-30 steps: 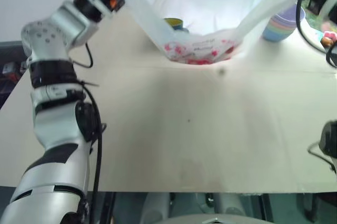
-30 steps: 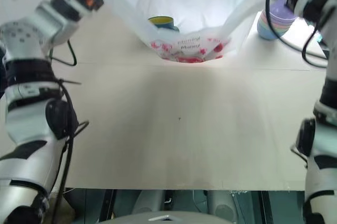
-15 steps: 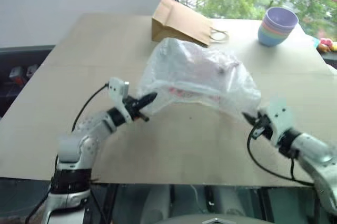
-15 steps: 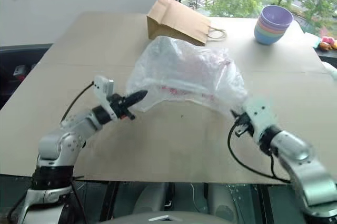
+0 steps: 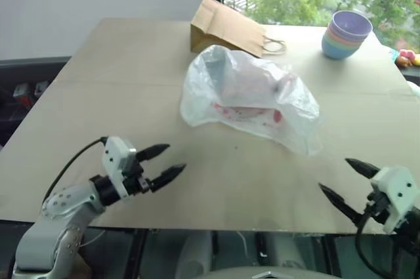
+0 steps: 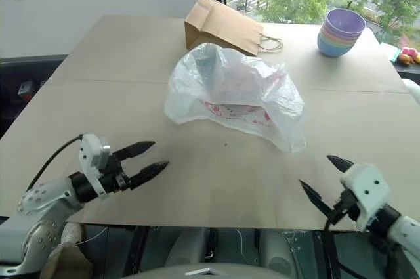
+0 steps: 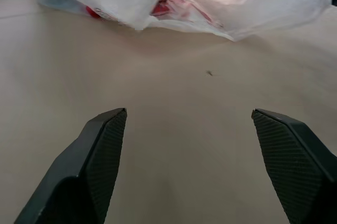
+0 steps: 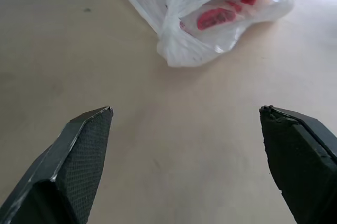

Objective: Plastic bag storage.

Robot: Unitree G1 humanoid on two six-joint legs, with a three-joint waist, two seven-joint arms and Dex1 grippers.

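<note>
A: Item one, nearest: the left gripper (image 5: pixel 164 161).
B: It sits at the near left edge of the table (image 5: pixel 98 75). The two black fingers (image 7: pixel 102 155) are spread wide, with bare tabletop between them in the left wrist view. Nothing is held.

A: Item two: the right gripper (image 5: pixel 344 180).
B: It is at the near right edge, level with the left one and well apart from it. The fingers (image 8: pixel 84 150) are splayed wide with plain table surface in the gap. It grips nothing.

A: Item three, the task's thing: the plastic bag (image 5: pixel 252 95).
B: A crinkled, translucent whitish film bag with red print low on its near face. It lies slumped on the table, beyond both grippers and between them, touching neither. Its left end lies ahead of the left gripper and to that gripper's right; its right end trails down to a point ahead of the right gripper and to that gripper's left. From the right wrist view, the bag's nearest fold lies clear of the fingertips, with open table between.

A: Item four, further out?
B: A brown paper bag (image 5: pixel 226 26) with a loop handle, lying on its side just behind the plastic bag.

A: Item five, farthest?
B: A stack of pastel bowls (image 5: pixel 346 33), purple on top, at the far right of the table, well beyond the right gripper.
</note>
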